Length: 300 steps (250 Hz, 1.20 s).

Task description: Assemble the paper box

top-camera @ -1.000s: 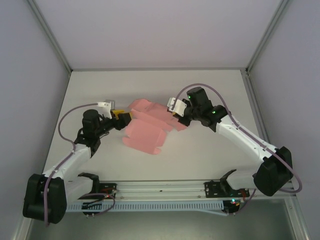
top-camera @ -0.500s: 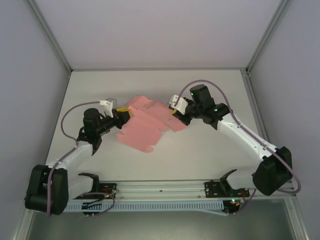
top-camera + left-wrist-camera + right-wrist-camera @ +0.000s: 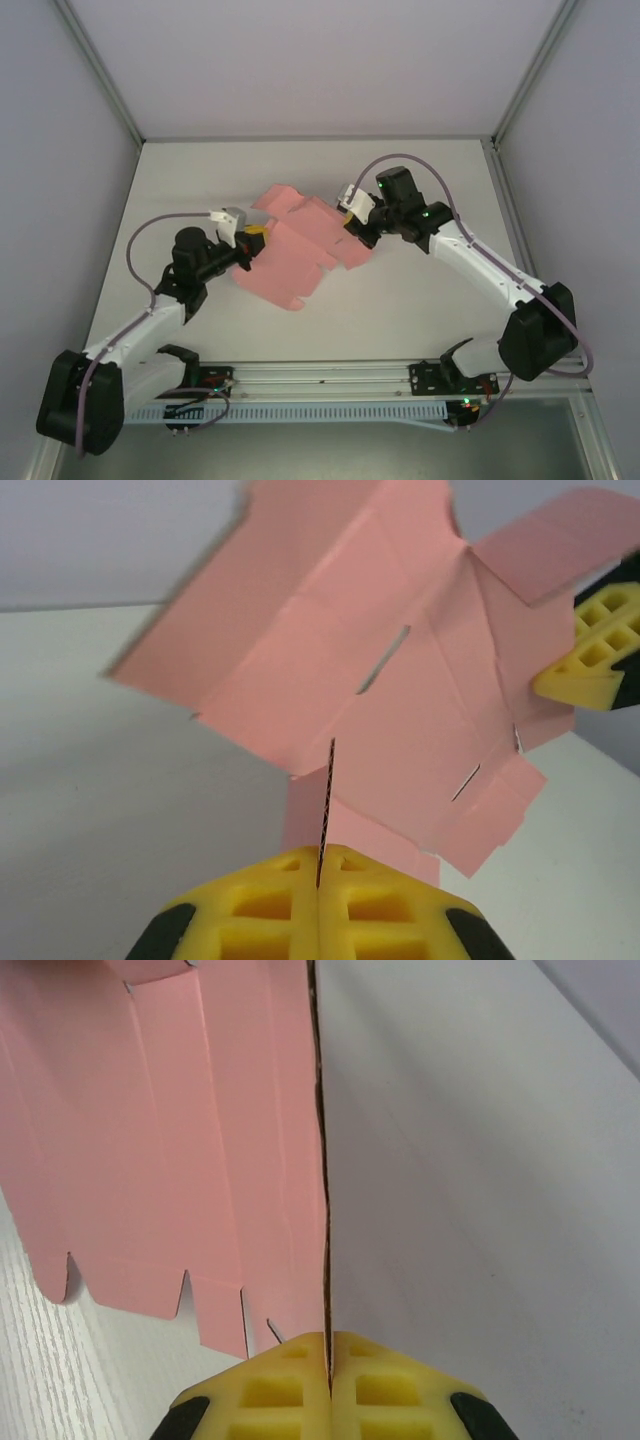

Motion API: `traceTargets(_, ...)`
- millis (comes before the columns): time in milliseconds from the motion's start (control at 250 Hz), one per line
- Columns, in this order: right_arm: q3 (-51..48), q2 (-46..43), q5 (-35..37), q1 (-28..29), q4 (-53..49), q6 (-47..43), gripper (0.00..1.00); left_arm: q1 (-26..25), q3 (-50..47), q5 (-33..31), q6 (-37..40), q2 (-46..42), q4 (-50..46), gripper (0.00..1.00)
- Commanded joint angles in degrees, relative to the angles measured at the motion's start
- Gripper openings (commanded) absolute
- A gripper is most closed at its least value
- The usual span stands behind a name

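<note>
The left end effector [image 3: 249,240] sits at the left edge of the paper box [image 3: 295,252]. Its yellow pads are pressed together on that edge. In the left wrist view the thin card stands edge-on in the seam between the closed pads [image 3: 262,905], so the left end effector is holding the paper box.

The paper box is a flat pink cut-out sheet with flaps, not folded up. It spans the gap between the two end effectors above the middle of the white desk [image 3: 420,300]. From the left wrist view the sheet is tilted and raised off the desk, with crease lines and a narrow slot [image 3: 384,659] near its centre. Small notched tabs run along its near edge in the right wrist view. Whether its near corner touches the desk cannot be told.

The right end effector [image 3: 351,222] is at the right, far edge of the paper box. Its pads are also closed, nipping the sheet's edge in the seam between them, so it too is holding the paper box. One of its pads shows at the box's right side in the left wrist view.
</note>
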Motion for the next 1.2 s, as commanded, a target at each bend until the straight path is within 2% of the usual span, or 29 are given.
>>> traceTargets(0, 1.8, 0.7, 0.3, -0.3, 1.0, 3.4, 0.0, -5.9, 2.0, -11.7, 6.6, -2.4, -6.6, 0.0)
traceTargets(156, 1.7, 0.7, 1.8, 0.3, 1.7, 3.2, 0.0, -13.6, 5.0, -23.8, 8.3, -1.4, -11.8, 0.0)
traceTargets(351, 0.9, 0.7, 6.0, 3.7, 1.8, 0.3, 0.0, -24.6, 8.9, -36.0, 11.1, 6.4, -12.9, 0.0)
traceTargets(475, 1.1, 1.3, 9.2, 5.5, 1.1, -0.3, 0.0, -29.4, 11.9, -42.8, 12.8, 11.3, -13.6, 0.0)
traceTargets(655, -0.1, 1.1, 15.4, 7.3, 1.5, -2.2, 0.0, -30.9, 13.9, -45.1, 10.9, 16.5, -14.9, 0.04)
traceTargets(719, -0.3, 0.8, 16.8, 7.3, 1.3, -2.9, 0.0, -30.9, 13.7, -44.9, 9.5, 16.9, -14.7, 0.08)
traceTargets(763, -0.5, 0.7, 17.5, 7.3, 1.2, -3.3, 0.0, -30.9, 12.8, -43.9, 9.4, 17.0, -13.9, 0.16)
traceTargets(799, -0.6, 0.7, 18.5, 7.4, 1.2, -3.8, 0.0, -30.8, 11.5, -43.4, 9.6, 16.8, -12.5, 0.3)
traceTargets(874, -0.9, 1.0, 21.9, 8.2, 1.8, -5.5, 0.0, -30.2, 9.9, -41.3, 8.1, 15.2, -11.7, 0.36)
traceTargets(986, -1.5, 1.6, 24.6, 8.7, 2.6, -7.5, 0.0, -28.3, 7.0, -36.9, 5.0, 9.3, -10.7, 0.84)
traceTargets(1046, -1.6, 2.1, 25.1, 8.7, 2.6, -8.1, 0.0, -27.0, 5.7, -36.2, 3.5, 5.3, -11.6, 0.99)
traceTargets(1194, -1.9, 4.1, 29.2, 9.5, 4.2, -10.1, 0.0, -24.0, 6.3, -34.3, 1.3, -3.0, -19.1, 1.0)
